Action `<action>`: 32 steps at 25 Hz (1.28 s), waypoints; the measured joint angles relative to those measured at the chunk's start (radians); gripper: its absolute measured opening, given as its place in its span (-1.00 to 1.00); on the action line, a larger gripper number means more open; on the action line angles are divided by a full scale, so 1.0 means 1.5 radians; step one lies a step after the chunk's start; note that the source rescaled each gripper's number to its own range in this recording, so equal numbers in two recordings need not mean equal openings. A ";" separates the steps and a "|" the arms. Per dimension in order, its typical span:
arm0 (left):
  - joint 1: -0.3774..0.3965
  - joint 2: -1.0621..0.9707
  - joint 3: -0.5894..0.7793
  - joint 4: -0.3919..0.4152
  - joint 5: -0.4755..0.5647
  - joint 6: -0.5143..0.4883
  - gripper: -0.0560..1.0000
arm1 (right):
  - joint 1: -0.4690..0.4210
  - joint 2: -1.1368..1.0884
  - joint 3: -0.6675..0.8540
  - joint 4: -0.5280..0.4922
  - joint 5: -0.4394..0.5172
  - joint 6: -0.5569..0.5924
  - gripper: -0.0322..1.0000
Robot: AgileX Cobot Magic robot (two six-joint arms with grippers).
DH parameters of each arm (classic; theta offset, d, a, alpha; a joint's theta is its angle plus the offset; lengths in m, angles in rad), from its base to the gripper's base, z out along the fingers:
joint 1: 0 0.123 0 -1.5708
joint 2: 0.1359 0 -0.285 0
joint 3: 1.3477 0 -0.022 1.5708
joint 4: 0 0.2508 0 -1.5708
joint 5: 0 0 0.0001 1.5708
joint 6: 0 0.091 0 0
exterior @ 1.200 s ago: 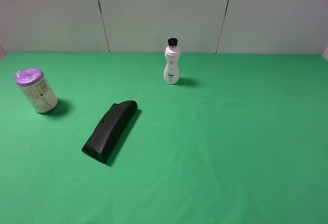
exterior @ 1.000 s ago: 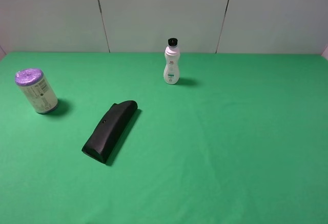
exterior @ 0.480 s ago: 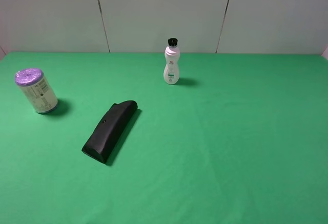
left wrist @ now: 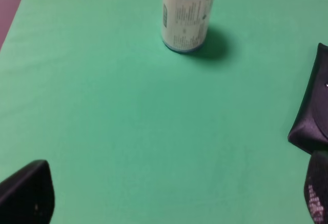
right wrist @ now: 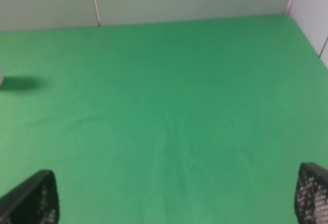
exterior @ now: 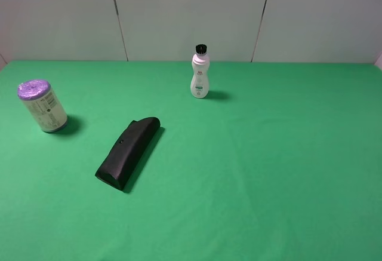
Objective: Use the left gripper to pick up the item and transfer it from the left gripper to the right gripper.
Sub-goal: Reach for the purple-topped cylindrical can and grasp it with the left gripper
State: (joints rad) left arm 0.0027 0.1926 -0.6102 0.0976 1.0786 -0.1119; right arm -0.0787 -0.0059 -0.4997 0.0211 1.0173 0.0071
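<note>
Two grippers, both spread wide. The left gripper (left wrist: 171, 198) has only its fingertips (left wrist: 25, 196) in frame (low corners of the wrist view), and the right gripper (right wrist: 171, 196) shows the same. Between each pair is just green cloth (exterior: 268, 171). Near the left gripper, off to the side toward the right arm, one end of the black case (left wrist: 312, 116) lies flat on the cloth. Farther ahead of the left gripper, well apart and roughly on its centreline, the item (left wrist: 185, 14) stands upright, purple end up, printed label facing the gripper, nothing touching it. Farthest out, the white bottle (exterior: 200, 76) stands upright, close to the grey wall panels (exterior: 191, 10).
</note>
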 joint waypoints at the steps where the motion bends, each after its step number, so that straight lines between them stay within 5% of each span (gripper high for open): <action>1: 0.000 0.023 -0.013 0.000 0.000 0.001 0.91 | 0.000 0.000 0.000 0.000 0.000 0.000 1.00; 32: 0.000 0.648 -0.263 0.034 -0.063 0.012 0.91 | 0.000 0.000 0.000 0.000 0.000 0.000 1.00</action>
State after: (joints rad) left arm 0.0027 1.1639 -1.0040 0.1493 0.9838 -0.0939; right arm -0.0787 -0.0059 -0.4997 0.0211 1.0173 0.0071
